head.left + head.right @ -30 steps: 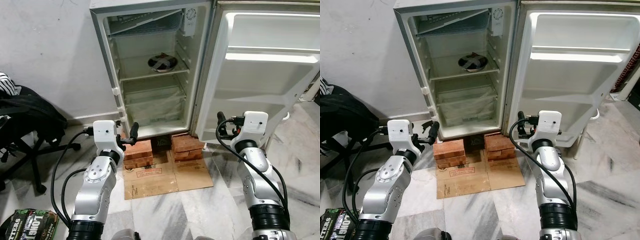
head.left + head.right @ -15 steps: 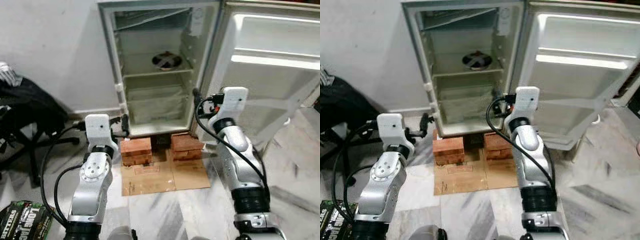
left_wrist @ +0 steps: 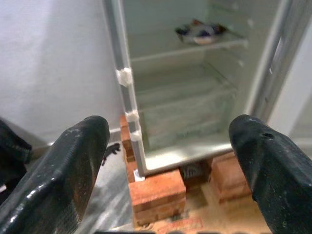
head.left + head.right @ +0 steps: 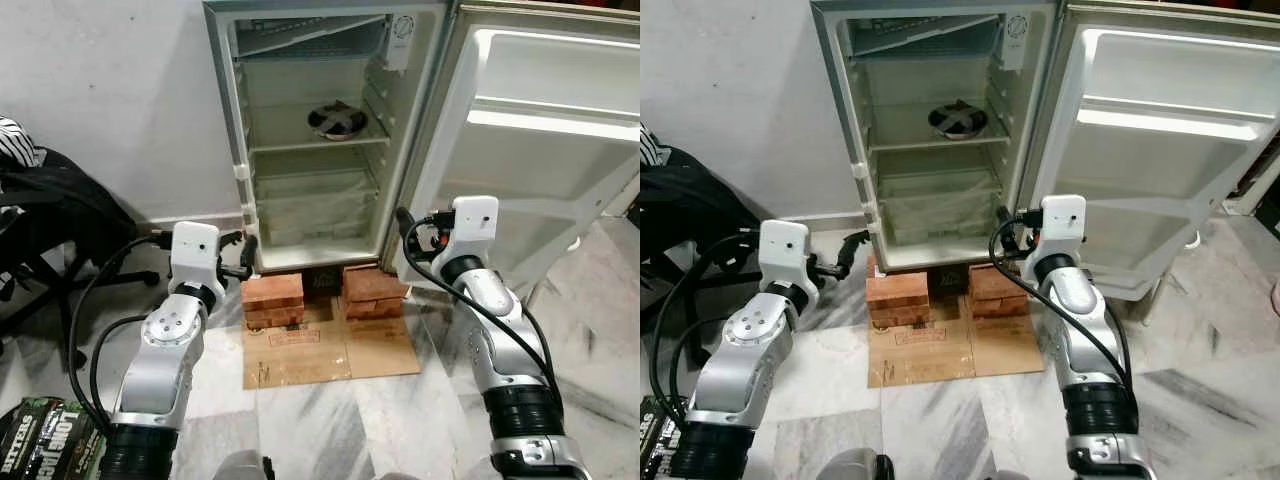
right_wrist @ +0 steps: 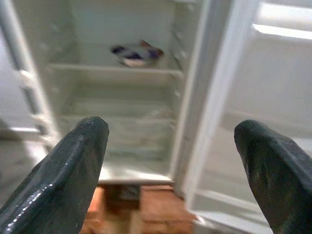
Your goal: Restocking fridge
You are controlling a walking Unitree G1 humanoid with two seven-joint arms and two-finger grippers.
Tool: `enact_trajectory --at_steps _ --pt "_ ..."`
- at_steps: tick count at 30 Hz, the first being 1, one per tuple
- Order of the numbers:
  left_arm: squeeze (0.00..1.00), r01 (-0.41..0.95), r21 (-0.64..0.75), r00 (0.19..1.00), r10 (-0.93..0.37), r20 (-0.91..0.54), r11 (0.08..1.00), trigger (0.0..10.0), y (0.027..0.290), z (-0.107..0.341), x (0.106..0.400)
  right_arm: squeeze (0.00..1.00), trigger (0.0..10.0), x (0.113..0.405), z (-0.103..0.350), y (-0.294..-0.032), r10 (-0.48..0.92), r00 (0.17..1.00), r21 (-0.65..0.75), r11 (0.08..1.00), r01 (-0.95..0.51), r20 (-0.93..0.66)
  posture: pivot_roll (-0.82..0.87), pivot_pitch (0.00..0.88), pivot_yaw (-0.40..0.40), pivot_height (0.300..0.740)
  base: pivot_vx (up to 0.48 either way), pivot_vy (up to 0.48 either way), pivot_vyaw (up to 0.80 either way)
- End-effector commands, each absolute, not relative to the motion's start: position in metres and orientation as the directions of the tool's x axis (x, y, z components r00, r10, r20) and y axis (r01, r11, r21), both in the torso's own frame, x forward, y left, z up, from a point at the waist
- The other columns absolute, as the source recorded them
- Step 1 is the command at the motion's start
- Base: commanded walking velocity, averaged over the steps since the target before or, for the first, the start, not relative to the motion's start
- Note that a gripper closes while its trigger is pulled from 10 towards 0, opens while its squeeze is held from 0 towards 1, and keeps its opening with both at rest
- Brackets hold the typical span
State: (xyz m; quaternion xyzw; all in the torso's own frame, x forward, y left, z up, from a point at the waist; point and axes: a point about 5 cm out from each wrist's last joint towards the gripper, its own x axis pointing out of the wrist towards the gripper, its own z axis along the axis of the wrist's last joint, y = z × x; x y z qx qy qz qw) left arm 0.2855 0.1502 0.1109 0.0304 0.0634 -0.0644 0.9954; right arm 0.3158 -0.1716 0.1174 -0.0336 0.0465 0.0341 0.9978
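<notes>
Open white fridge (image 4: pixel 320 140), upper centre, nearly bare — one metal bowl (image 4: pixel 335 120) on its shelf; left pincer (image 3: pixel 165 161) and right pincer (image 5: pixel 170 165) spread, empty — restocking not begun.

A black office chair (image 4: pixel 45 255) draped with dark cloth stands at the left edge of the frame. Two stacks of red bricks (image 4: pixel 273 300) sit on flattened brown cardboard (image 4: pixel 330 345) at lower centre. A green printed pack (image 4: pixel 50 440), perhaps drink cans, lies at the lower left corner.
</notes>
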Motion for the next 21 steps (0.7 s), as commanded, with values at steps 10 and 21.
enact_trajectory --at_steps 10,21 --pt "0.00 0.016 -0.036 0.990 -0.021 -0.141 0.999 10.0 0.137 0.101 0.272 0.00 10.0 0.317 0.119 -0.167 0.055 0.995 -0.105 0.992 -0.063 -0.081 -0.01 0.022 -0.008 0.740 0.000 -0.389 0.00" --pt "0.00 -0.027 -0.051 0.992 0.021 -0.121 0.998 10.0 0.144 0.108 0.281 0.00 10.0 0.316 0.122 -0.152 0.135 0.990 -0.136 0.981 -0.140 -0.044 -0.01 0.015 -0.002 0.740 0.000 -0.450 0.13"
